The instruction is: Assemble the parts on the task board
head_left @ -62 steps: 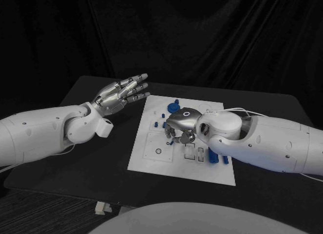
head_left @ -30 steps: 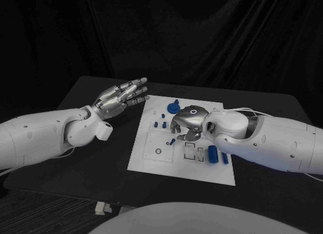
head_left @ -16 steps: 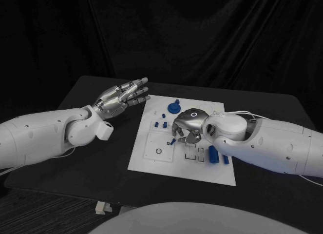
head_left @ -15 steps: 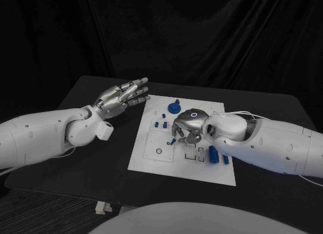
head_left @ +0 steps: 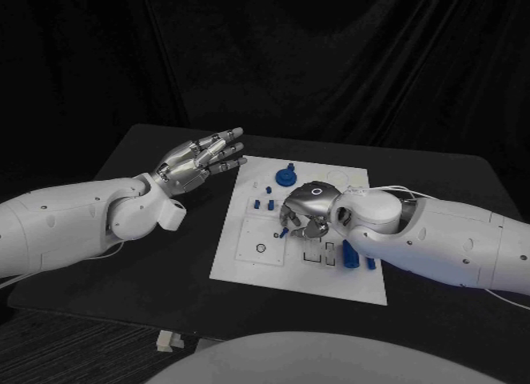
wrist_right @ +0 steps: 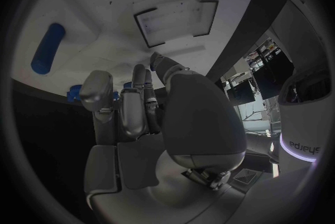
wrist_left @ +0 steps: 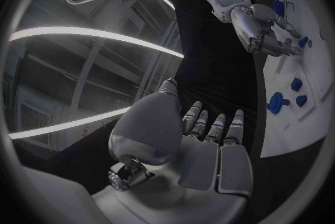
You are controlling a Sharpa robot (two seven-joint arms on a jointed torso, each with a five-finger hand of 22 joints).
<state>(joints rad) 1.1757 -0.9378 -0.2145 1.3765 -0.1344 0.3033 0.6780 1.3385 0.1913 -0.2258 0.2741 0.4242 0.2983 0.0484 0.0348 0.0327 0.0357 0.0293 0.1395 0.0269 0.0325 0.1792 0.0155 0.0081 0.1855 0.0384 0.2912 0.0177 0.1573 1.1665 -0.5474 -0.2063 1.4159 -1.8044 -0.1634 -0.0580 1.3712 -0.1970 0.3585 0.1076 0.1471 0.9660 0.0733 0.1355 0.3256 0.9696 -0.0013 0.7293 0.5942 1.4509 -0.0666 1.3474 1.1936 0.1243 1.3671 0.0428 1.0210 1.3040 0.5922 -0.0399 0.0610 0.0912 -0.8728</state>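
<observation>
Dim, near-monochrome light falls from above on a black table (head_left: 138, 272), leaving the drapes behind it almost lost in darkness. The white task board (head_left: 248, 268) is the brightest surface, and the left hand (head_left: 199, 158) and right hand (head_left: 305, 210) carry soft highlights on their silver metal. A faint shadow pools under the right hand on the board. In the wrist views, fisheye distortion bends straight edges, dark vignettes ring the circles, and ceiling light strips (wrist_left: 97, 34) glare white in long curved streaks.
</observation>
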